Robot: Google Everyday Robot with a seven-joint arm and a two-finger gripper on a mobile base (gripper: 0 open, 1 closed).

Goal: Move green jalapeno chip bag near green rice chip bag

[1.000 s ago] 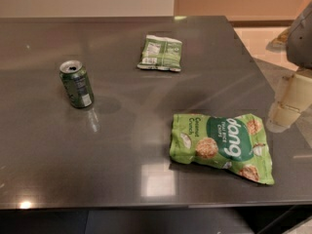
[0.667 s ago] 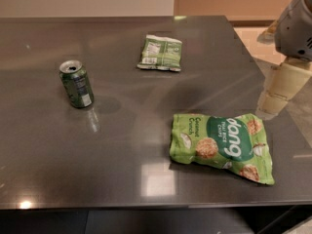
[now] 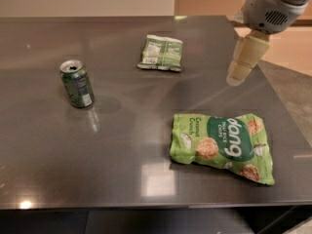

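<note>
Shifted leftward, the pincer [image 3: 235, 78], open and empty, hangs right of jalapeno bag [image 3: 161, 53], beyond rice bag [image 3: 220, 144]; soda can [image 3: 77, 84] well apart.

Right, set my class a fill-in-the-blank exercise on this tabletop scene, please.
1. The green rice chip bag has white lettering reading ____.
2. The soda can stands ____ on the table.
3. In the camera view, the end effector hovers to the ____ of the green jalapeno chip bag.
Answers: dang; upright; right.
</note>
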